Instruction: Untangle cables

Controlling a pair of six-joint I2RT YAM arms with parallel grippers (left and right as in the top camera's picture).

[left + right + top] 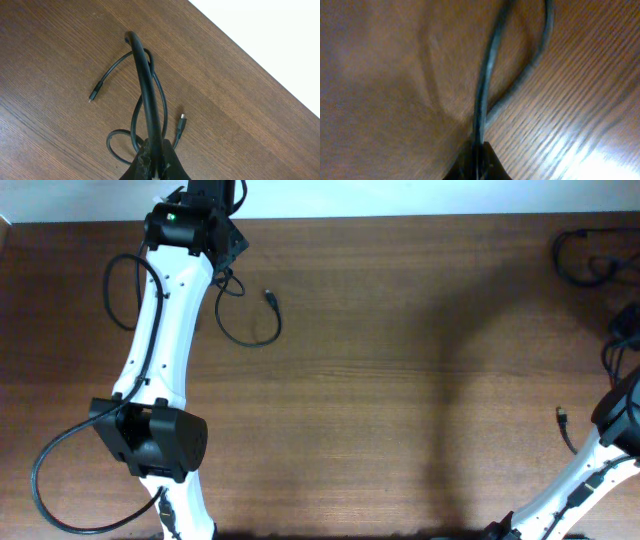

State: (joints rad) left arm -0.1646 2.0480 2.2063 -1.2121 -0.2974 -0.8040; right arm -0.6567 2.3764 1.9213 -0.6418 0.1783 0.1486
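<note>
Your left claw (152, 162) is clamped shut on the left cable (144, 85). The fingers are pinched together with the cord trapped between them, and a doubled bight runs forward out of the grip. The rest of that cable lies slack on the table (400, 380). There's a small loop (117, 145) just beside the fingers. One tail runs out to a plug (95, 94) on the left of the wrist view, and the other ends in a second plug (181, 122) on the right. Both plugs lie flat on the wood, apart from each other. Strands cross near the top of the bight, and you can't tell from this view whether that's a knot or just an overlap. Overhead puts this cable at the far left of the table, just beside the left arm (160, 350). Your right claw (477, 162) is closed too, jaws together on the right cable (484, 85). That wrist view is blurred: one strand goes straight up from the fingertips and a second strand (540, 50) curves off right over the wood grain. Overhead, the right arm (590, 480) sits at the lower-right edge and the claw itself isn't resolvable there. A thin cord with a plug end (562, 417) lies on the table just beside the arm. The two cables are well apart, at opposite ends of the table. There are dark cords (585, 255) in the far right corner, and you can't tell what they belong to.
</note>
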